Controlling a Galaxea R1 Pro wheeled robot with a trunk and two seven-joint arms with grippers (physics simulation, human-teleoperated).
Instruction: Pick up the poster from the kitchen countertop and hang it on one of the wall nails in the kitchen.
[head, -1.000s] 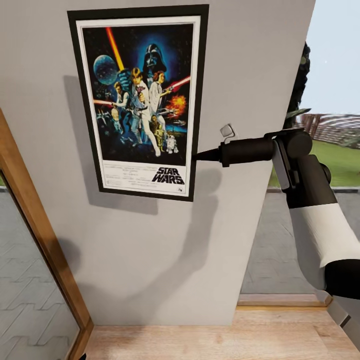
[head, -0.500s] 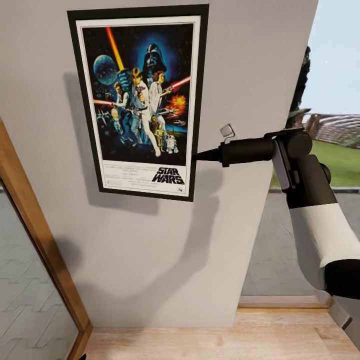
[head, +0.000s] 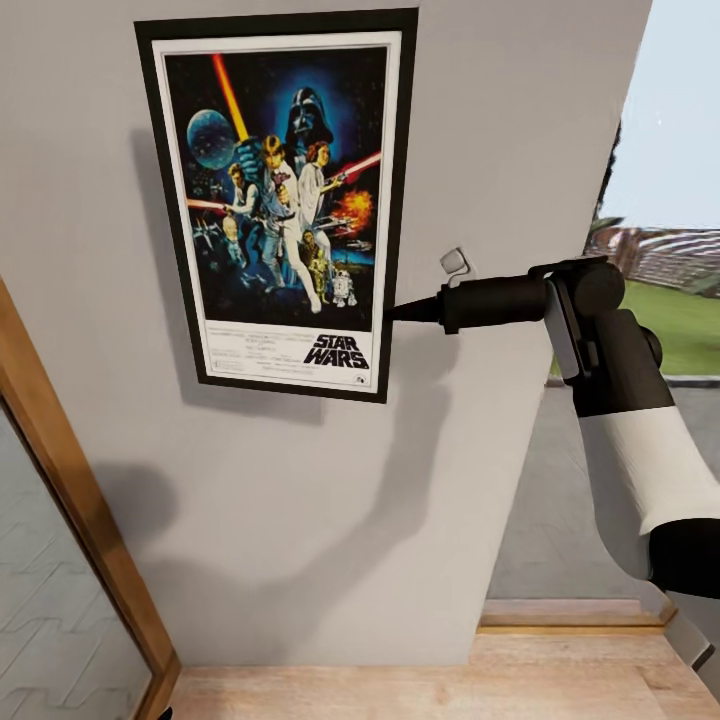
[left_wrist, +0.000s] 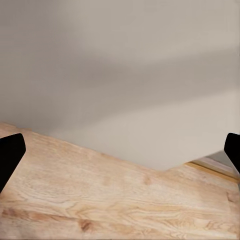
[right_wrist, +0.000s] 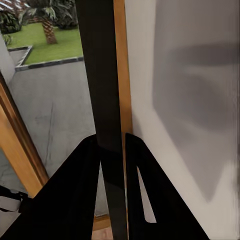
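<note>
The portrait Star Wars film poster in its thin black frame (head: 285, 200) is held upright and flat in front of the plain grey wall panel (head: 500, 130), casting a shadow on the wall to its left and below. The right gripper (head: 392, 312) reaches in from the side on a horizontal black forearm and meets the frame's right edge near the lower corner. In the right wrist view the two dark fingers (right_wrist: 80, 190) are closed nearly together with the frame's black edge (right_wrist: 105, 100) running between them, so the jaws are clamped on the poster. A side grip of this kind leaves the top of the frame free to approach the wall, which suits a hanging move.

No wall nail can be made out; whether the frame is hooked yet cannot be told. My assessment: the hanging step is in hand and not confirmed complete.

The left gripper (left_wrist: 120, 150) points toward the light wooden floor (left_wrist: 100, 200) at the wall's foot; its black fingertips (left_wrist: 10, 155) sit at opposite margins, wide apart, holding nothing. It appears parked out of the way.

A timber door frame (head: 70, 500) stands left of the wall.
</note>
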